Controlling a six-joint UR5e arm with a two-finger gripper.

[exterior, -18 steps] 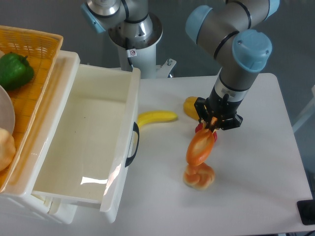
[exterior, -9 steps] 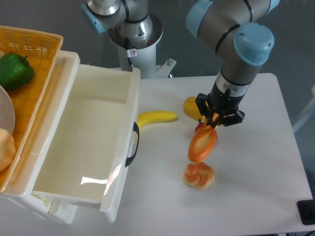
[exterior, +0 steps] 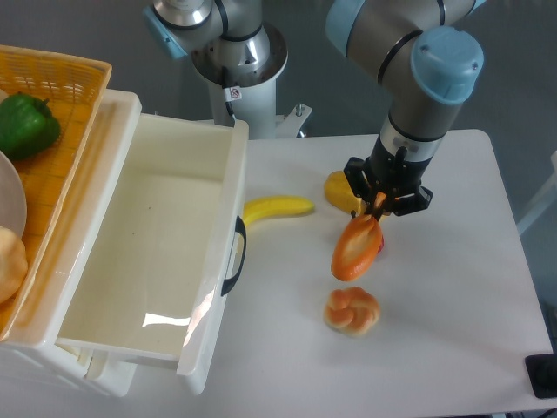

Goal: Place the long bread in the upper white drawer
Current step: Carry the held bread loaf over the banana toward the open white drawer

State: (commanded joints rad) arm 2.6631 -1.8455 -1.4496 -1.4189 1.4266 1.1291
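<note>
While the gripper (exterior: 380,206) pinches the top end of the long bread (exterior: 355,249), loaf dangling off the table (exterior: 452,287), above the knotted bun (exterior: 352,311), right of the banana (exterior: 277,208), upper white drawer (exterior: 148,252) pulled open way left.

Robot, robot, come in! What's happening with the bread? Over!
Gripper shut on long bread, hanging above table. Upper white drawer open, nothing inside. Banana lies between bread and drawer.

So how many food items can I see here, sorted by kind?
Bread: 3, the long bread, a knotted bun and a bun in the basket
Fruit: 2, a banana and a yellow fruit
Vegetables: 2, a green pepper and a red pepper
Total: 7
</note>
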